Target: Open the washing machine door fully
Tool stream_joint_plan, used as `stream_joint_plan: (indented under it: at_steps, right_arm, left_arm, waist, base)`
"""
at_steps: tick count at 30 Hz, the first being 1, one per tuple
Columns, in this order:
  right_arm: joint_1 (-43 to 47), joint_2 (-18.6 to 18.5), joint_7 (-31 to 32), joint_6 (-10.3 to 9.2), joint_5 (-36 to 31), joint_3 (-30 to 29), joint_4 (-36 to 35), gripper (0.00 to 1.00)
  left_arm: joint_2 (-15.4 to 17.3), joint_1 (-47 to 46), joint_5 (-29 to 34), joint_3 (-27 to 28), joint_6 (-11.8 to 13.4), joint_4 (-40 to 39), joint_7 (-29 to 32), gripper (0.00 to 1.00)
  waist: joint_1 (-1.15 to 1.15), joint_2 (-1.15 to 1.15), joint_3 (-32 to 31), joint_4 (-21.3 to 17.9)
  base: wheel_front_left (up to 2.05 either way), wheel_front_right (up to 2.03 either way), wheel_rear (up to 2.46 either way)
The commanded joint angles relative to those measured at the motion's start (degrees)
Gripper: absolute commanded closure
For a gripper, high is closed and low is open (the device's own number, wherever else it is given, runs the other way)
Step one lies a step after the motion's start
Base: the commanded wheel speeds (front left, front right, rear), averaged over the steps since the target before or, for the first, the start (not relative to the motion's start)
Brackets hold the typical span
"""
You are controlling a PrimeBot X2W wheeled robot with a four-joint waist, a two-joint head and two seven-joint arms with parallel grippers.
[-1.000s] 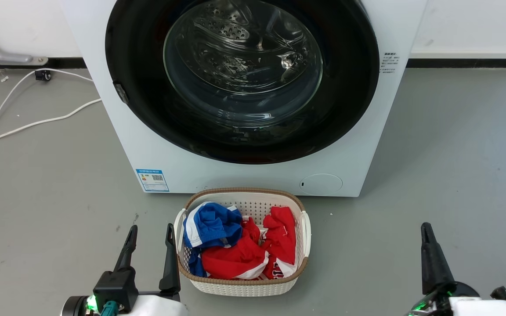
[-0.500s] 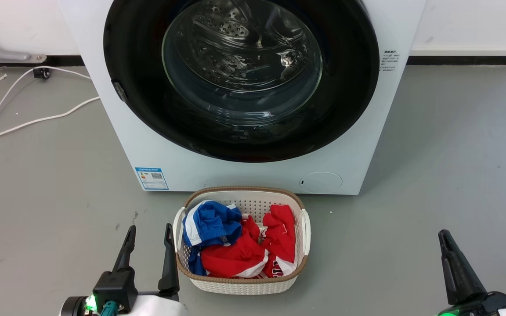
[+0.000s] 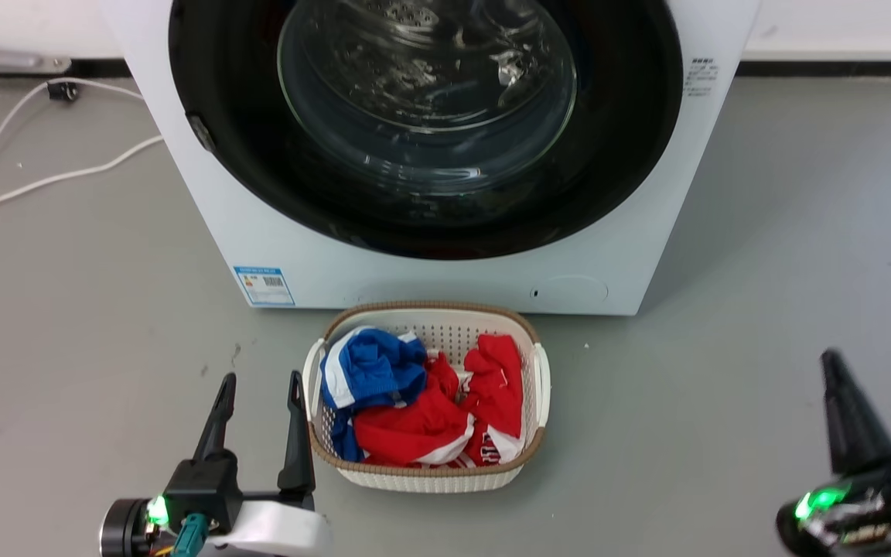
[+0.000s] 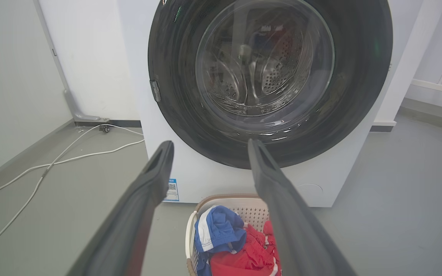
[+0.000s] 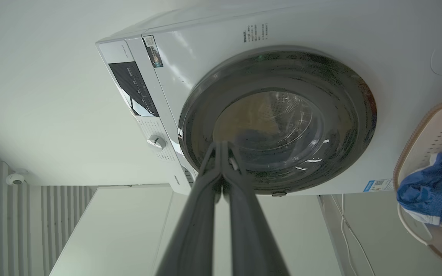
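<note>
Grey floor (image 3: pixel 66 309) below. The fingers of the left gripper (image 3: pixel 260 381) stand wide apart, those of the right gripper (image 3: pixel 832 367) press together, empty, before the washing machine (image 3: pixel 414 278); the washing machine door (image 3: pixel 426 116) sits shut on its front.

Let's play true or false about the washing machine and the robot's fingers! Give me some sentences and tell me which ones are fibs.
1. The washing machine door is shut. True.
2. The left gripper has its fingers pressed together. False: they stand apart, with nothing between them.
3. The right gripper has its fingers closed together. True.
4. The basket in front of the machine is empty. False: red and blue clothes lie in it.
5. The right gripper is touching the door. False: it is well away from the door, above the floor.
</note>
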Motion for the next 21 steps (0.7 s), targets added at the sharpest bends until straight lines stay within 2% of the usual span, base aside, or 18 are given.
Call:
stream_joint_plan:
  at_steps: [1,5,11,21]
  right_arm:
    - [-3.48,-0.13,0.66,0.01,-1.01,-1.65,0.80,1.00]
    - [-10.88,-1.57,2.07,0.01,-2.02,-5.40,3.23,1.00]
    - [-24.48,-5.88,3.92,0.02,-3.73,-8.84,9.53,1.00]
    - [-46.38,-12.73,8.08,0.01,-6.10,-8.24,18.19,1.00]
  left_arm:
    - [-0.07,-1.42,0.71,-0.03,0.08,-0.42,-0.16,0.00]
    - [-0.07,-3.61,1.41,0.11,0.20,-1.24,-0.16,0.00]
    - [-0.07,-7.77,2.05,-0.09,-0.02,-2.87,-0.16,0.00]
    - [-0.07,-15.23,3.38,0.23,-0.46,-5.46,-0.16,0.00]
  waist:
    - [0.00,0.00,1.91,0.22]
    - [0.00,0.00,5.70,0.58]
    - [0.00,0.00,12.94,1.26]
    - [0.00,0.00,24.44,2.51]
  base:
    - [0.00,0.00,0.00]
    - [0.00,0.00,0.00]
    - [0.00,0.00,0.00]
    - [0.00,0.00,0.00]
